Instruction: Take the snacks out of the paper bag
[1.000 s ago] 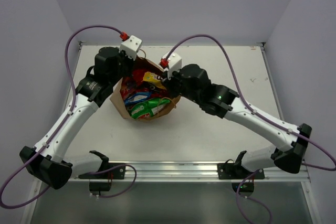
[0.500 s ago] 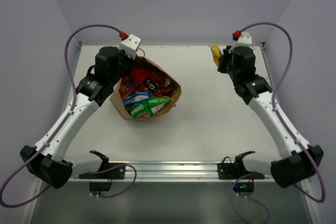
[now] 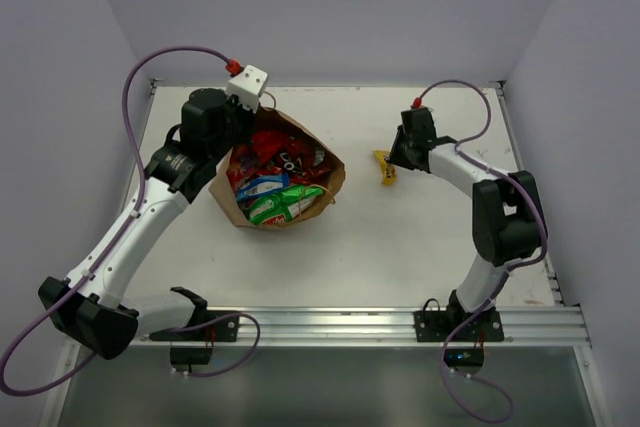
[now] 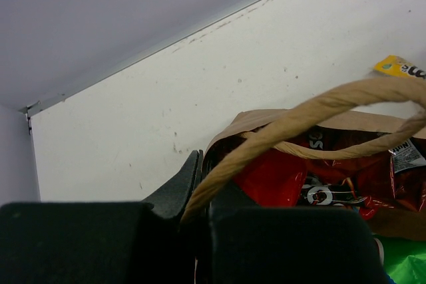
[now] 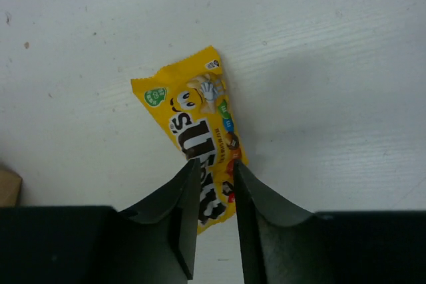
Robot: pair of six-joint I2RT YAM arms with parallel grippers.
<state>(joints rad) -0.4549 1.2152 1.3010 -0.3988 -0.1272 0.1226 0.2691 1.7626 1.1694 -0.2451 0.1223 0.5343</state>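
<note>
The brown paper bag (image 3: 333, 179) lies open on the table's left half, with red, blue and green-and-white snacks (image 3: 275, 187) inside. My left gripper (image 3: 238, 139) is shut on the bag's rim by its twisted handle (image 4: 313, 110); a red packet (image 4: 293, 174) shows inside the bag (image 4: 279, 122). A small yellow snack packet (image 3: 384, 168) lies flat on the table to the right of the bag. My right gripper (image 3: 396, 159) hovers over it with its jaws a little apart. In the right wrist view the packet (image 5: 200, 124) runs under the gripper (image 5: 214, 181) and looks unpinched.
The white table (image 3: 420, 247) has a raised back edge (image 3: 330, 87) against the wall. A metal rail (image 3: 330, 322) runs along the near edge, by the arm bases. The right arm's elbow (image 3: 505, 212) is folded over the table's right side.
My right gripper carried the yellow packet from the bag's mouth to the far right corner, then back toward the middle right, where the packet now lies on the table. The left arm has not moved.
</note>
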